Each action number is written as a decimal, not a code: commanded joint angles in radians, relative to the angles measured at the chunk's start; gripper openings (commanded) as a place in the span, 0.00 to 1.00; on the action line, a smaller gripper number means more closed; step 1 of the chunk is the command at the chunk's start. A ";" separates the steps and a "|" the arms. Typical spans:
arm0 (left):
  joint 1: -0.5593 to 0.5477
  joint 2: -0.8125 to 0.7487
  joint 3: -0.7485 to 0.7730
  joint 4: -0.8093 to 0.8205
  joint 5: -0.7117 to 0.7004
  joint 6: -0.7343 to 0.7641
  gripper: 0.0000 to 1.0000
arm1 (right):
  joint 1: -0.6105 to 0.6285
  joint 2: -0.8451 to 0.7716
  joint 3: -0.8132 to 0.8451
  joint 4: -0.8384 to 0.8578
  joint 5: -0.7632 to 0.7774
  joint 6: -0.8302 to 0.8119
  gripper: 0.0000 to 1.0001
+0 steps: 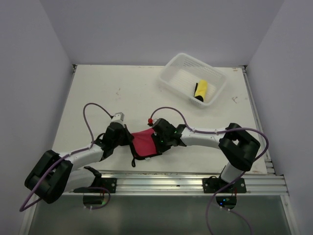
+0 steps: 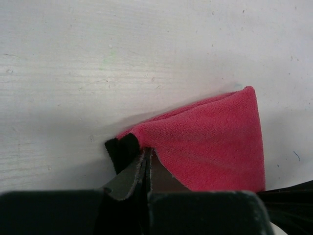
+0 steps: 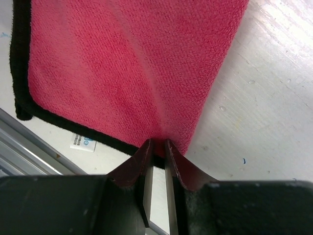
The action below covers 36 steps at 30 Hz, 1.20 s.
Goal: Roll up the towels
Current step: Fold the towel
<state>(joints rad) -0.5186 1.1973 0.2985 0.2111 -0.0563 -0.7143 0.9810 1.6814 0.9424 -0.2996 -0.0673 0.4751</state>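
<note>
A red towel [image 1: 145,143] with a black hem lies near the table's front edge, between my two grippers. My left gripper [image 1: 128,140] is at its left side. In the left wrist view this gripper [image 2: 146,152] is shut on a black-hemmed corner, and the red towel [image 2: 210,142] rises from it in a raised fold. My right gripper [image 1: 159,142] is at the towel's right side. Seen from the right wrist, it [image 3: 157,146] pinches a small ridge of the red towel [image 3: 122,63] at its edge. A rolled yellow towel [image 1: 201,91] lies in the white basket [image 1: 178,73].
The basket stands at the back right of the table. An aluminium rail [image 1: 186,183] runs along the near edge, just in front of the towel's hem. A small white label [image 3: 83,142] lies by the hem. Purple cables loop above both arms.
</note>
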 commanded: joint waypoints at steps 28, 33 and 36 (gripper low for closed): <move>-0.001 -0.122 0.269 -0.159 0.032 0.061 0.47 | -0.076 -0.287 -0.171 0.135 0.017 0.325 0.40; -0.001 -0.007 0.361 -0.173 0.085 0.076 0.48 | -0.076 -0.238 -0.206 0.195 -0.011 0.387 0.40; -0.001 0.022 0.370 -0.154 0.117 0.064 0.47 | -0.077 -0.216 -0.226 0.231 -0.012 0.405 0.41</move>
<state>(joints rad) -0.5182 1.1984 0.6315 0.0360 0.0051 -0.6682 0.9085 1.4425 0.7357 -0.1528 -0.0578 0.8268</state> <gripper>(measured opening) 0.475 0.404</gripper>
